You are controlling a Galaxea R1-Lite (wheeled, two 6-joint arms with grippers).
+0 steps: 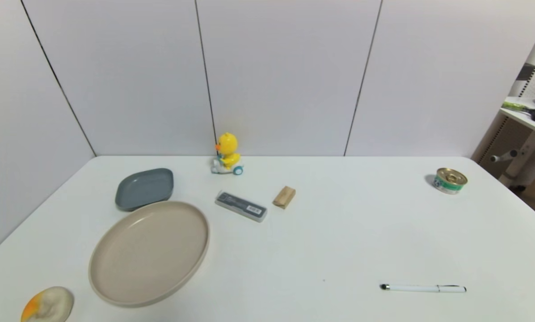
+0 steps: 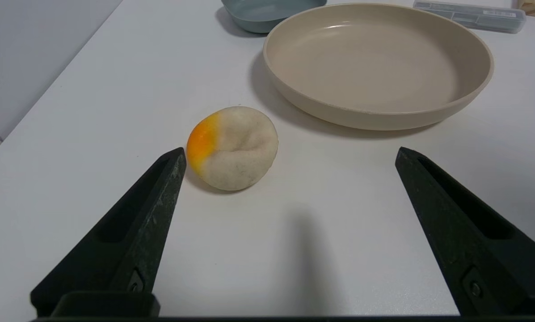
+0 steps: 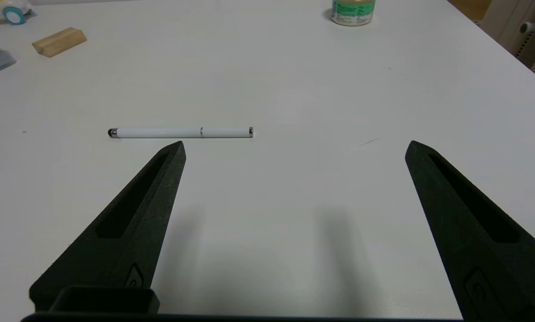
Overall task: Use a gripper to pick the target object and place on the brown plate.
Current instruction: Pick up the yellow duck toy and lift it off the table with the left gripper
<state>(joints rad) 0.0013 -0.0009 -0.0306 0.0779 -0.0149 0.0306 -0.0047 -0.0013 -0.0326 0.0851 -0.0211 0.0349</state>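
Duck toy [image 1: 227,155] is standing upright at table's [image 1: 339,232] far edge by the wall, well apart from both pincers. Left gripper [image 2: 289,154] is hovering low over the table, jaws spread wide, gripping nothing; squashed white-orange ball [image 2: 232,146] is lying just ahead near one fingertip, brown plate [image 2: 378,112] sitting beyond it. Right gripper [image 3: 294,147] is hovering equally wide open, holding nothing, white pen [image 3: 180,132] lying just ahead.
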